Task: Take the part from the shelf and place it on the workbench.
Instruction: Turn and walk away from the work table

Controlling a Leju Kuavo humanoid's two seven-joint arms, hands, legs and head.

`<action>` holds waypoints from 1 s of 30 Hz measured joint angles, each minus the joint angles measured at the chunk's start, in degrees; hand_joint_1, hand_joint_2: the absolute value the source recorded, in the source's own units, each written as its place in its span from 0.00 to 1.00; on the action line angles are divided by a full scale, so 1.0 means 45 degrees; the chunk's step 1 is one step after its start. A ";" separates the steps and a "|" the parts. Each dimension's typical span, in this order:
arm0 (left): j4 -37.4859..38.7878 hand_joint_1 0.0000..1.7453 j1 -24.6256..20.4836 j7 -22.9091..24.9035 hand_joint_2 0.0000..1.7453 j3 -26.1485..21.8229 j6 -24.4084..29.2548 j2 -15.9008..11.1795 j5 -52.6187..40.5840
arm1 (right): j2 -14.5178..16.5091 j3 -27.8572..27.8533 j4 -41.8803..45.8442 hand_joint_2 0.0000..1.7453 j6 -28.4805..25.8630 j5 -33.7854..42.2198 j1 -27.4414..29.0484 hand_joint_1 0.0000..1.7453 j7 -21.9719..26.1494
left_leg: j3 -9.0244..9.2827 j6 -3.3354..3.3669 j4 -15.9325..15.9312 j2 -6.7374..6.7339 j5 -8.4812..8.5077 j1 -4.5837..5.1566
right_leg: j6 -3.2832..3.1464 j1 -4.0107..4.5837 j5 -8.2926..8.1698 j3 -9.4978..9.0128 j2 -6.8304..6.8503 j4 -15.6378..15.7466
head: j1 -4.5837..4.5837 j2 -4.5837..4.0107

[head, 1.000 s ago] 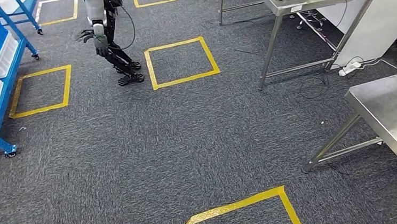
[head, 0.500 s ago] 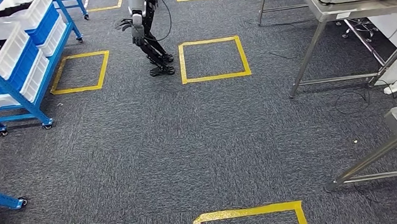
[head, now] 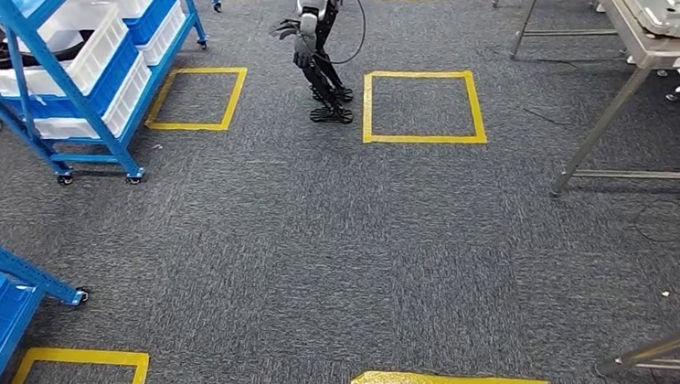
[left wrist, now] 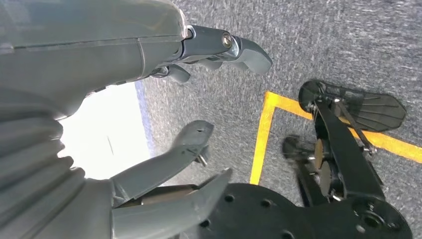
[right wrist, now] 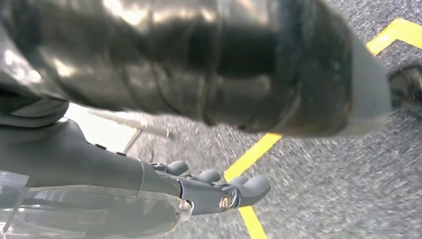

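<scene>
Left robot hand (left wrist: 199, 124) hangs with smooth grey fingers spread, empty, over speckled grey carpet (head: 322, 248); right robot hand (right wrist: 219, 191) also grips nothing, fingers loosely extended. Blue metal shelf (head: 81, 93) with white plastic bins stands upper left; steel bench (head: 643, 12) upper right.

The view has swung left, bringing the blue shelf (head: 80, 75) nearer

The left robot hand (left wrist: 164, 114) hangs low with nothing in it, thumb and fingers (left wrist: 249, 50) spread apart. The right robot hand (right wrist: 164, 194) also hangs down, holding nothing, its fingers (right wrist: 254, 185) extended loosely side by side.
</scene>
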State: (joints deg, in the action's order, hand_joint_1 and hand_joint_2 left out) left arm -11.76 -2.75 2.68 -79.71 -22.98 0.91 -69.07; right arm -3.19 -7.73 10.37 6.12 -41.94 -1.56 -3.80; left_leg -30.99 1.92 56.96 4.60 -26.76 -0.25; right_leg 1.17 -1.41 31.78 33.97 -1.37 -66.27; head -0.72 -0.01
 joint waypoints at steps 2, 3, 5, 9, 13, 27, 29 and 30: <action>0.0000 0.00 -0.0033 0.0008 1.00 0.0001 0.0029 0.0000 0.0000 | 0.0032 0.0028 -0.0016 0.00 0.0012 -0.0033 0.0010 0.00 0.0012 | -0.0117 -0.0161 0.0235 0.0292 -0.0120 -0.0002 | -0.0010 -0.0062 -0.0495 -0.0432 -0.0462 0.1179 | 0.0001 0.0001; 0.0000 0.00 -0.0035 0.0013 1.00 0.0000 0.0041 -0.0001 0.0000 | 0.0051 0.0041 -0.0024 0.00 0.0018 -0.0050 -0.0008 0.00 0.0017 | -0.0205 -0.0241 0.0298 0.0412 -0.0147 -0.0005 | -0.0059 -0.0051 -0.0494 -0.0480 -0.0584 0.1346 | 0.0005 0.0002; 0.0000 0.00 -0.0017 0.0019 1.00 0.0000 0.0056 0.0000 0.0000 | 0.0100 0.0072 -0.0029 0.00 0.0045 -0.0096 -0.0076 0.00 0.0029 | -0.0306 -0.0402 0.0306 0.0643 -0.0134 -0.0039 | -0.0235 -0.0005 -0.0492 -0.0480 -0.0351 0.1364 | 0.0004 0.0001; 0.0013 0.00 -0.0051 0.0038 1.00 0.0004 0.0058 0.0038 -0.0027 | 0.0187 0.0094 -0.0030 0.00 0.0137 -0.0187 -0.0048 0.00 0.0048 | -0.1003 -0.0597 0.1826 -0.0467 -0.1018 -0.0051 | -0.0565 0.0057 -0.0527 -0.0570 0.0306 0.1500 | 0.0023 0.0000; 0.0015 0.00 -0.0090 0.0062 1.00 0.0003 0.0068 0.0033 -0.0051 | 0.0209 0.0096 -0.0031 0.00 0.0225 -0.0234 0.0006 0.00 0.0054 | -0.2003 -0.0607 0.3857 -0.0931 -0.1660 -0.0067 | -0.0661 0.0200 -0.0447 -0.0593 0.1033 0.1499 | 0.0028 0.0001; 0.0015 0.00 -0.0162 0.0166 0.00 0.0004 0.0061 -0.0100 -0.0057 | 0.0404 0.0249 -0.0011 0.00 0.0332 -0.0398 -0.0061 0.00 0.0166 | 0.0056 0.0174 -0.0167 -0.0746 0.0096 0.0150 | -0.0134 0.0114 0.1311 0.0568 0.0353 -0.1604 | 0.0003 0.0002; 0.0015 0.00 -0.0154 0.0167 0.00 0.0004 0.0074 -0.0094 -0.0039 | 0.0403 0.0260 -0.0011 0.00 0.0327 -0.0414 -0.0053 0.00 0.0157 | 0.0059 0.0131 -0.0070 -0.0367 0.0043 0.0129 | -0.0105 0.0099 0.0774 0.0645 0.0300 -0.1408 | 0.0002 0.0000; 0.0015 0.00 -0.0151 0.0168 0.00 0.0004 0.0079 -0.0091 -0.0034 | 0.0403 0.0264 -0.0011 0.00 0.0327 -0.0417 -0.0049 0.00 0.0152 | 0.0062 0.0085 0.0011 -0.0182 -0.0008 0.0107 | -0.0093 0.0072 0.0210 0.0353 0.0190 -0.0624 | 0.0001 -0.0001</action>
State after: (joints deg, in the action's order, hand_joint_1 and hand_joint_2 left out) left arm -11.69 -3.43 3.43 -79.69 -22.63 0.50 -69.22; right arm -1.37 -6.54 10.32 7.60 -43.82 -1.78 -3.11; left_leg -30.72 2.30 57.01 3.78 -26.79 0.23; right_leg 0.75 -1.08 32.72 35.56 -0.51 -69.08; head -0.71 -0.02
